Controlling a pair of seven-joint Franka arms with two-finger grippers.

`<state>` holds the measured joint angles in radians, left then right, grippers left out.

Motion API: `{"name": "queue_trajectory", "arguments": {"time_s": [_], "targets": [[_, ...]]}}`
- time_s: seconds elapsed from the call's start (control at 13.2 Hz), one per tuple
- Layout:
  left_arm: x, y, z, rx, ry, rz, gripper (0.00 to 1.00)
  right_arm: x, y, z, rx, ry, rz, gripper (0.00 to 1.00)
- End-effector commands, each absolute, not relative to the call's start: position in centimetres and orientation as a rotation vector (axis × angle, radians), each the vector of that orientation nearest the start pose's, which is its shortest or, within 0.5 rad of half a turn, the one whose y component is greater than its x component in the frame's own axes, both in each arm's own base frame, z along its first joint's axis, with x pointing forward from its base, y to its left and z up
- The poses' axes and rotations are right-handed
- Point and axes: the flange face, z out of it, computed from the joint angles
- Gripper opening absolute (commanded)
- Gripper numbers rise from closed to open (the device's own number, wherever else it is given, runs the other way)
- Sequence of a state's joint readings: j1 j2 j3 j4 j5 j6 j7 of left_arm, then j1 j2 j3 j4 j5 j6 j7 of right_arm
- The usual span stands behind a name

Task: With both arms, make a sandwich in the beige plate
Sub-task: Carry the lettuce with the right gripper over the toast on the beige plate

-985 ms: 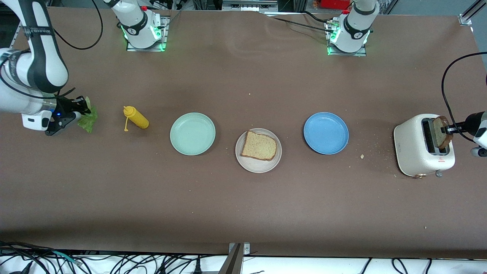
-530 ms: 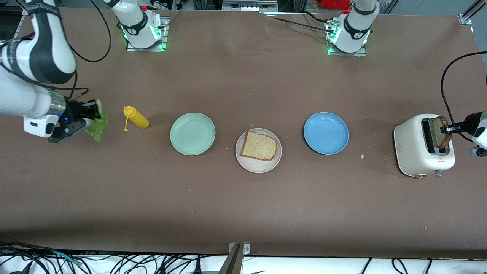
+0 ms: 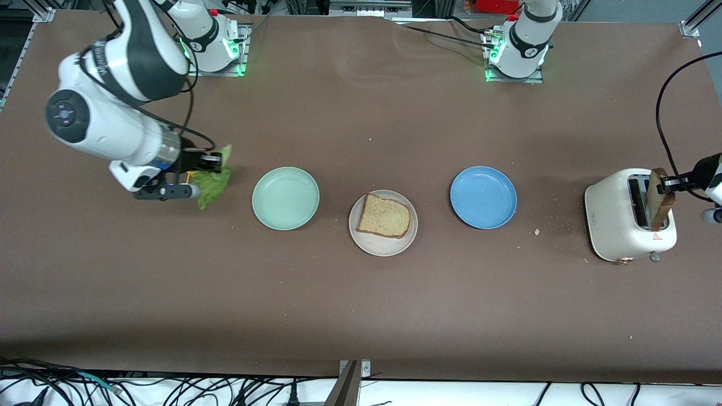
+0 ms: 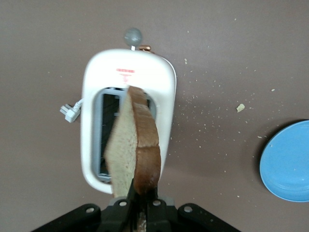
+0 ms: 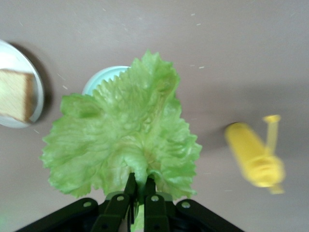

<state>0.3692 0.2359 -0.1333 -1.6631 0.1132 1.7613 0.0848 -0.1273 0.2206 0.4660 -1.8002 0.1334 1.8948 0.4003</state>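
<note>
I have the beige plate (image 3: 383, 243) as my landmark, lying on the brown tabletop (image 3: 361, 304) with one bread slice (image 3: 384, 216) flat on it. Beside the plate toward the right arm's end lies the mint-green plate (image 3: 285, 198), and beside it toward the left arm's end the blue plate (image 3: 483, 197); both are bare.

My right gripper (image 3: 217, 163) hangs in the air past the mint-green plate from the beige plate, its jaws pinching the lettuce leaf (image 3: 213, 185) by the stem, the ruffled blade drooping free. In the right wrist view the leaf (image 5: 123, 145) fills the middle, and a yellow squeeze bottle (image 5: 254, 155) lies on its side on the tabletop under that gripper.

My left gripper (image 3: 670, 182) is well past the blue plate from the beige plate, over the white toaster (image 3: 612, 225). Its jaws are pinched on the crust of a second bread slice (image 3: 656, 198), which stands on edge above the toaster's slot. The left wrist view shows this slice (image 4: 133, 145) upright, clear of the slot (image 4: 107, 111). Crumbs (image 3: 537, 231) dot the tabletop between the toaster and the blue plate.
</note>
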Motion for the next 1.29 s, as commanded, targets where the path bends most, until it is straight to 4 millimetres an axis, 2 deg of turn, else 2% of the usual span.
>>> {"name": "queue_trajectory", "arguments": {"time_s": [0.0, 0.08, 0.15, 0.23, 0.45, 0.61, 0.76, 0.91, 1.14, 1.21], "targets": [[58.6, 13.9, 49.8, -3.041, -0.125, 0.175, 0.0, 57.4, 26.3, 40.8, -2.87, 0.504, 0.262, 0.0], [58.0, 13.6, 50.8, -3.045, -0.128, 0.186, 0.0, 57.3, 29.6, 40.2, -2.833, 0.59, 0.237, 0.0], [57.6, 13.2, 51.8, -3.045, -0.125, 0.184, 0.0, 57.3, 31.7, 38.9, -2.808, 0.658, 0.254, 0.0], [57.6, 12.5, 51.9, -3.046, -0.107, 0.187, 0.0, 57.3, 33.2, 38.1, -2.778, 0.722, 0.261, 0.0], [57.7, 12.2, 52.0, -3.047, -0.112, 0.184, 0.0, 57.7, 38.8, 35.8, -2.6, 0.931, 0.2, 0.0], [57.9, 10.8, 52.0, -3.064, -0.086, 0.184, 0.0, 58.6, 41.7, 34.3, -2.475, 1.075, 0.208, 0.0], [57.8, 10.4, 51.5, -3.109, -0.088, 0.216, 0.0, 59.9, 44.4, 32.9, -2.339, 1.191, 0.215, 0.0], [57.9, 9.3, 51.1, -3.143, -0.071, 0.24, 0.0, 60.5, 46.5, 31.1, -2.234, 1.299, 0.25, 0.0], [57.9, 7.3, 50.6, -3.198, -0.044, 0.291, 0.0, 59.3, 48.8, 27.3, -2.154, 1.423, 0.32, 0.0], [57.9, 6.8, 49.7, -3.228, -0.04, 0.354, 0.0, 58.4, 49.9, 26.3, -2.139, 1.454, 0.359, 0.0]]}}
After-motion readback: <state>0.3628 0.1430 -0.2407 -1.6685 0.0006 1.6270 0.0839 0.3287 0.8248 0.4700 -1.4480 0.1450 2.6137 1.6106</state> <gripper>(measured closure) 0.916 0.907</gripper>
